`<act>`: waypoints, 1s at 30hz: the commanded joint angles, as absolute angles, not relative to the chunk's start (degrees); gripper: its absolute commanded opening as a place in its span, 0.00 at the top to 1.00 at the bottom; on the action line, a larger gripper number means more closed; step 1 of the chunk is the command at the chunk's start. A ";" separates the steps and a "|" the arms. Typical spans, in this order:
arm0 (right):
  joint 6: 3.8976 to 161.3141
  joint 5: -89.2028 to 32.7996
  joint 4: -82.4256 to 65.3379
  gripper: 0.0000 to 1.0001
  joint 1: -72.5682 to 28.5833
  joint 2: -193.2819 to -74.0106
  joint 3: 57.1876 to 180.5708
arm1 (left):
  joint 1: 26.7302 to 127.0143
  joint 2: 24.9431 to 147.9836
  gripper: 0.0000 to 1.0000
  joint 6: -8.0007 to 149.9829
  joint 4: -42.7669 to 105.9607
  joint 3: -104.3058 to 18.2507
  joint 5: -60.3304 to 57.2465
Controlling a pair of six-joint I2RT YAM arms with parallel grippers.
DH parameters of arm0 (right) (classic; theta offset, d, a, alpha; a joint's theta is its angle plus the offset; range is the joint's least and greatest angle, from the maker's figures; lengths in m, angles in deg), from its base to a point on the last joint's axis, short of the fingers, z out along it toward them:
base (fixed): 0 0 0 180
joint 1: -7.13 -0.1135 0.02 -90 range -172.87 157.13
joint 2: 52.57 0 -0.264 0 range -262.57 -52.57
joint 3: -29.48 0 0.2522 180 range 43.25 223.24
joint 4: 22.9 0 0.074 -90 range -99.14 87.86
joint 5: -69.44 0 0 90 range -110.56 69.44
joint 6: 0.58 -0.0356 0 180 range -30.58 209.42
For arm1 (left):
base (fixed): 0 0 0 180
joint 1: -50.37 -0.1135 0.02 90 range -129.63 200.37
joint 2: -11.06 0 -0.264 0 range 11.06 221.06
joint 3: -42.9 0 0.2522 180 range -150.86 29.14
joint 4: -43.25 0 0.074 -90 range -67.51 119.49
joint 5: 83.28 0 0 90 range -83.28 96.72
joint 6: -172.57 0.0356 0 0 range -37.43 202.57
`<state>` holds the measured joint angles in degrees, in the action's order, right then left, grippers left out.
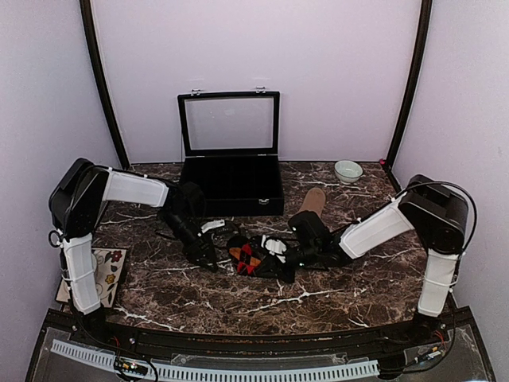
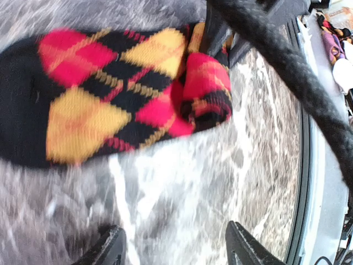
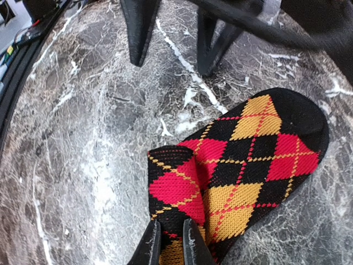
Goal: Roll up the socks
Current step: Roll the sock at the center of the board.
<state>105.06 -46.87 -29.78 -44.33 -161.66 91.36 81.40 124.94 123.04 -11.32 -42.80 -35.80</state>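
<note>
The argyle sock point(image 3: 248, 160) lies on the table point(image 1: 358, 294), one end folded over. The right gripper point(image 3: 171, 243) seems pinched on that fold; the left gripper point(image 2: 175, 248) is spread, empty. Soft, limp knit, best held at the folded edge.

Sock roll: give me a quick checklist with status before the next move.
1. Argyle sock lies on the table with one end folded over: ok.
2. Right gripper at that fold, fingers nearly together; fabric actually pinched: cannot tell.
3. Left gripper open and off the sock: ok.
4. Tan sock lies apart, behind the right arm: ok.
5. Roll complete: not ok, only about one turn.
</note>
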 commanded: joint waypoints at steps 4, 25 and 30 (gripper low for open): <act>96.51 -49.59 -9.53 1.00 -42.24 -169.72 96.98 | 81.83 118.98 0.35 124.20 -8.60 -37.99 -35.11; 79.61 -55.66 3.56 1.00 -42.36 -171.25 103.20 | 88.23 109.31 0.57 121.05 13.85 -28.99 -20.52; 78.35 -55.48 2.38 1.00 -44.44 -170.17 100.70 | 87.56 112.39 0.61 119.06 15.61 -31.50 -20.66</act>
<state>81.08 -59.32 -7.86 -41.99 -167.54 105.53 87.58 110.91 121.88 12.43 -29.69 -21.33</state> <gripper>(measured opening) 0.089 0.396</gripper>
